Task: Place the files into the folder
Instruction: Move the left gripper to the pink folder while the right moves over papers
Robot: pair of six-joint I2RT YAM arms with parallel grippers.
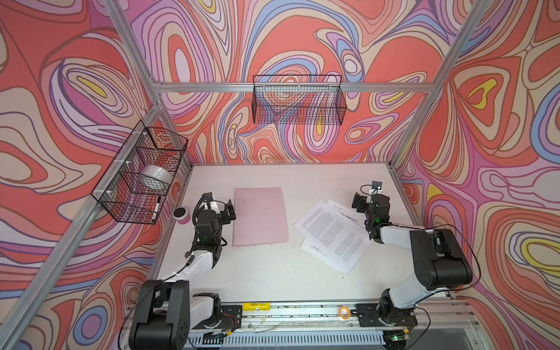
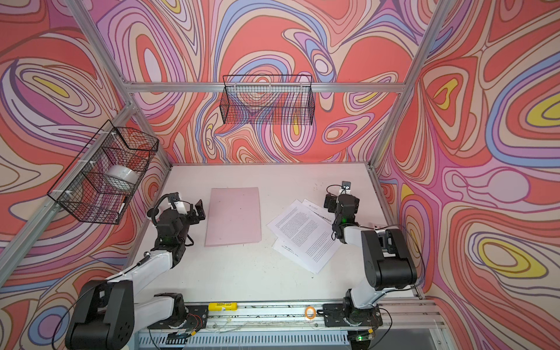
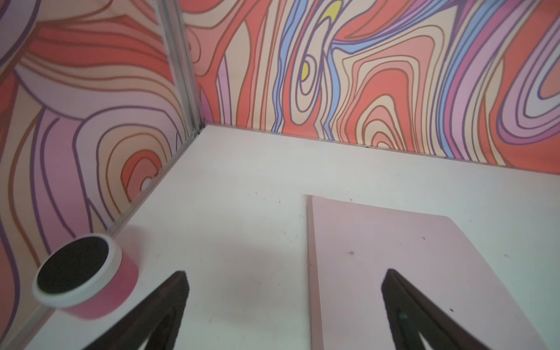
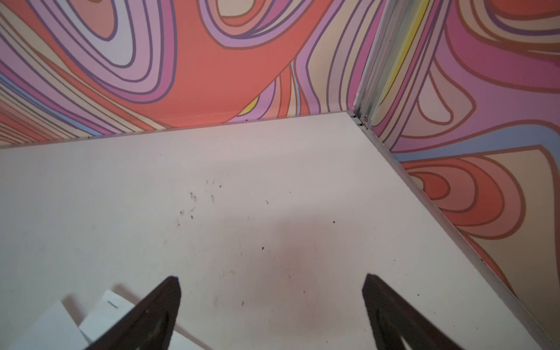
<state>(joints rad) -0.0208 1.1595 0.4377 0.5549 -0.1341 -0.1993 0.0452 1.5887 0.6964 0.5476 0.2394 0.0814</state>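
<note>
Soft even light, blurred wrist views

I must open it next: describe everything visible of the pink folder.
The folder is a flat, pale pink, card-like rectangle, closed, with a few dark specks on its cover. It lies on the white table, left of the printed sheets and apart from them. Nothing rests on it; the open left claw hovers at its left edge.

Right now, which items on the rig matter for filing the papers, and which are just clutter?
Job: pink folder, closed; printed sheets, fanned beside it.
Clutter: pink round tub; white roll and marker in side basket; yellow tag; orange ring.
</note>
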